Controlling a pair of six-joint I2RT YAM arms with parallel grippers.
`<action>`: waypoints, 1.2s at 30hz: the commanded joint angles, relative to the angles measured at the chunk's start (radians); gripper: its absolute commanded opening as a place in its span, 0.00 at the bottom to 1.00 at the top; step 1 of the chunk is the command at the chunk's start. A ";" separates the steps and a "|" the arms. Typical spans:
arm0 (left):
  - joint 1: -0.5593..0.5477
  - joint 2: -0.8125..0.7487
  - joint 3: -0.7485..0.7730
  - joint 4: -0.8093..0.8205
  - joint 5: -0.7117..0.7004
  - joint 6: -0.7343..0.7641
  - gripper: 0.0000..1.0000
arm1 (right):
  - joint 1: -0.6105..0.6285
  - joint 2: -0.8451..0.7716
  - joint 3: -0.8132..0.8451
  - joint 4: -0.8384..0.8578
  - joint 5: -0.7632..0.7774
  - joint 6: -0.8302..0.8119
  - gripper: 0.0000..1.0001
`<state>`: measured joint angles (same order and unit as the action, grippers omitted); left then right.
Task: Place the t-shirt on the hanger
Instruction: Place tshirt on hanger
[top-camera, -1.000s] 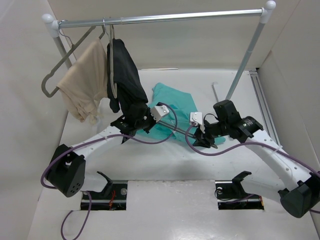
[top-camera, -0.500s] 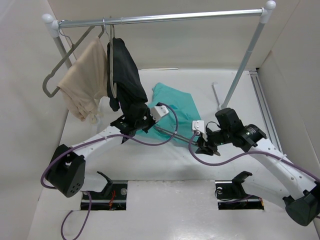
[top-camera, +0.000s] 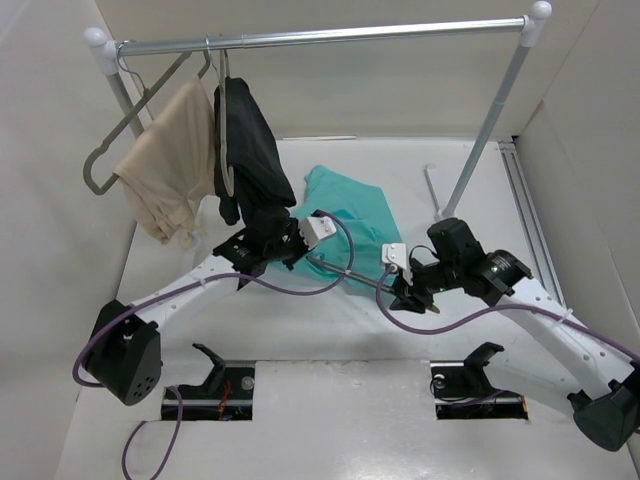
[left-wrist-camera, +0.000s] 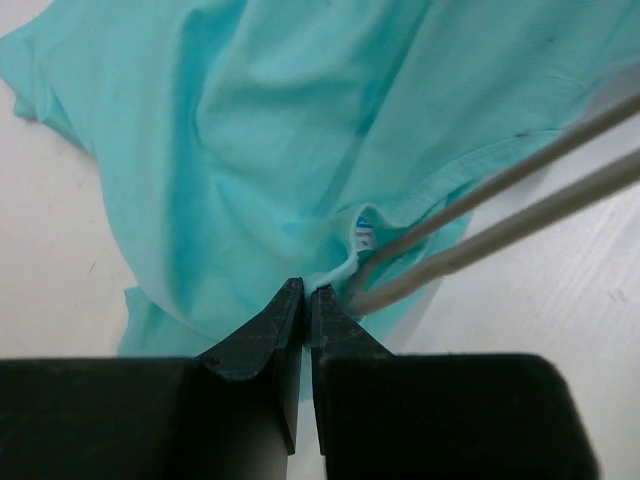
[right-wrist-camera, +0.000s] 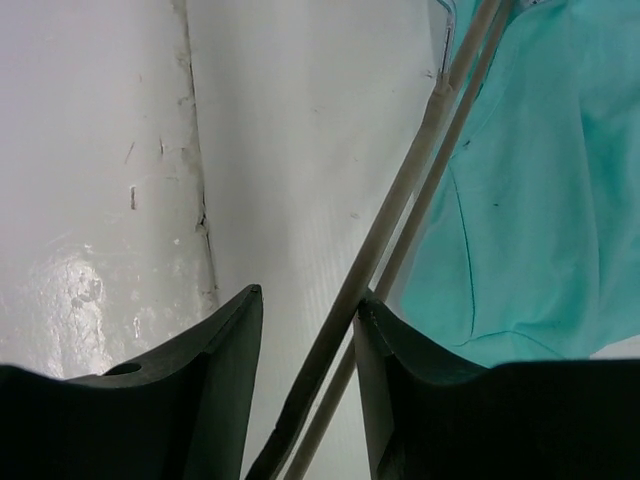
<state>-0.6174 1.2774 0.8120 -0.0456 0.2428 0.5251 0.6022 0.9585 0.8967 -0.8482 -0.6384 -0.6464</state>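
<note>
White table (top-camera: 330, 335): black garment (top-camera: 245, 140) hangs near t-shirt (top-camera: 355, 205) and hanger (top-camera: 366, 279).

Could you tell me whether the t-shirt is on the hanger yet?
Not yet: the t-shirt lies rumpled on the table, with only a corner of the hanger at its collar.

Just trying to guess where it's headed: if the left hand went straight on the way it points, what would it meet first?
The t-shirt: the closed left hand has its tips at the collar edge, so it would likely push straight into the cloth. The hanger lies just to the side.
</note>
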 joint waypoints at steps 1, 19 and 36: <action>0.008 -0.079 0.044 -0.042 0.157 0.045 0.00 | 0.022 0.005 0.056 0.089 -0.006 0.021 0.00; 0.008 -0.156 0.182 -0.229 0.515 0.199 0.00 | 0.027 -0.016 0.085 0.167 0.023 0.011 0.00; -0.035 -0.167 0.243 -0.232 0.506 0.102 0.36 | 0.015 0.049 0.012 0.437 0.071 -0.053 0.00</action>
<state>-0.6411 1.1374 1.0428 -0.2893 0.7486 0.6468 0.6281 1.0370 0.9329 -0.5449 -0.5686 -0.6792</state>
